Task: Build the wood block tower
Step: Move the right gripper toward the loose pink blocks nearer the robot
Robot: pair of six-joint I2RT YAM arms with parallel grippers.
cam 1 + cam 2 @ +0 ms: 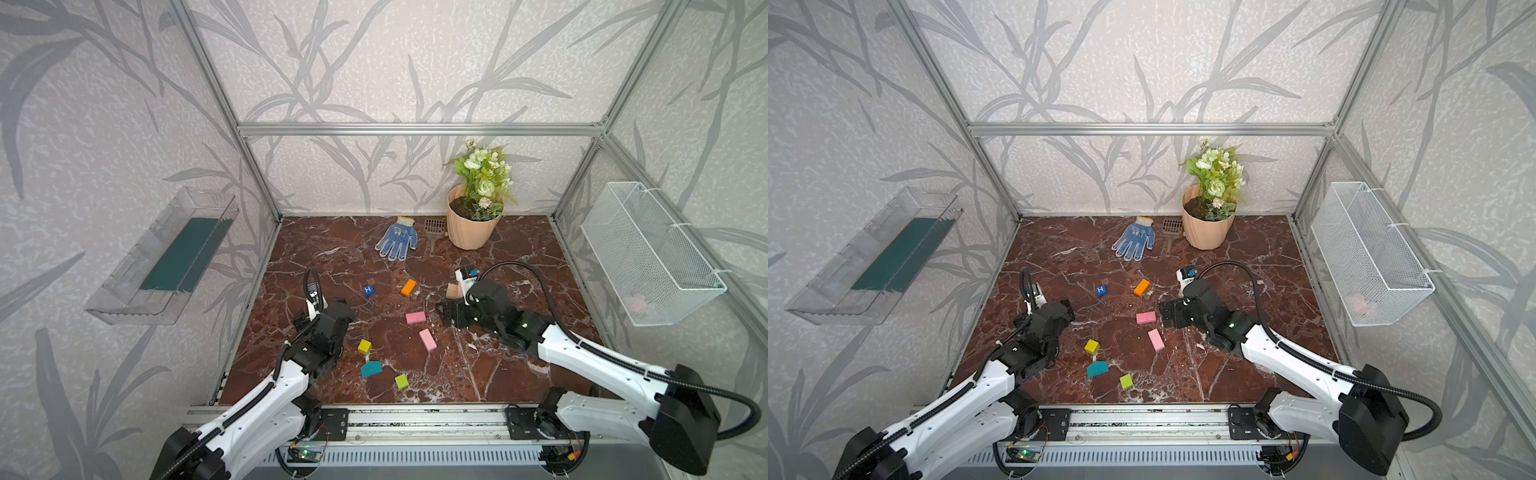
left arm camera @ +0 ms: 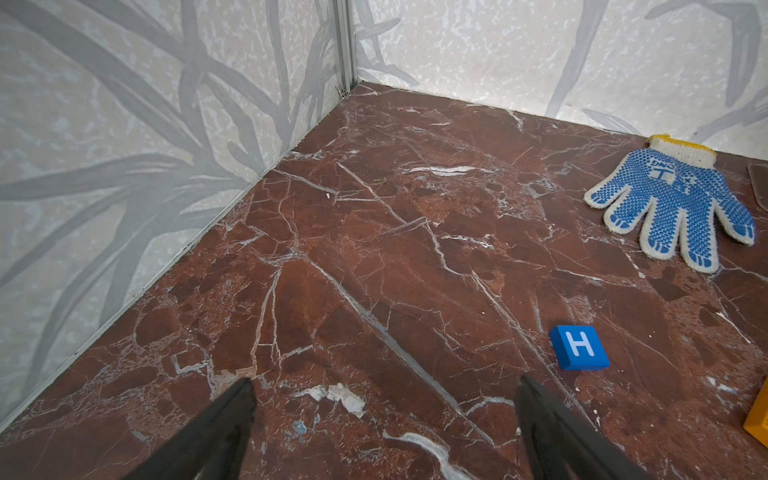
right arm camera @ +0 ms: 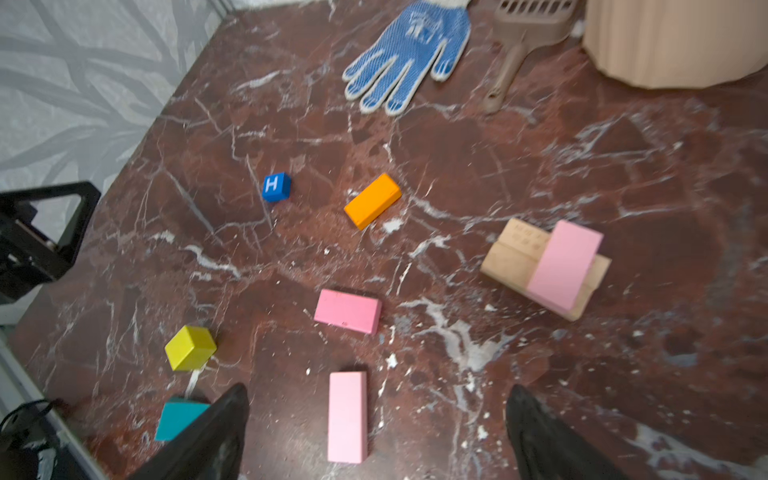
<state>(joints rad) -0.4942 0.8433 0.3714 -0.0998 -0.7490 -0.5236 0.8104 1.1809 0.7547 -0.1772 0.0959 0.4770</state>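
Behind the wood blocks (image 1: 415, 317), a flowerpot (image 1: 471, 237) holds flowers (image 1: 484, 187).

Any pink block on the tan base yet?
On: one pink block lies across the tan base in the right wrist view, nothing above it.

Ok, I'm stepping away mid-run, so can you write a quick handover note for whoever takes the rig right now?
Left hand: open, empty, with the blue H cube just ahead of it.
Right hand: open, empty, above the loose blocks.
Done: only one pink block is laid across the tan base, right of centre.
Left: the rest lies loose and unstacked: blue H cube, orange block, two loose pink blocks, yellow cube, teal piece, lime cube.
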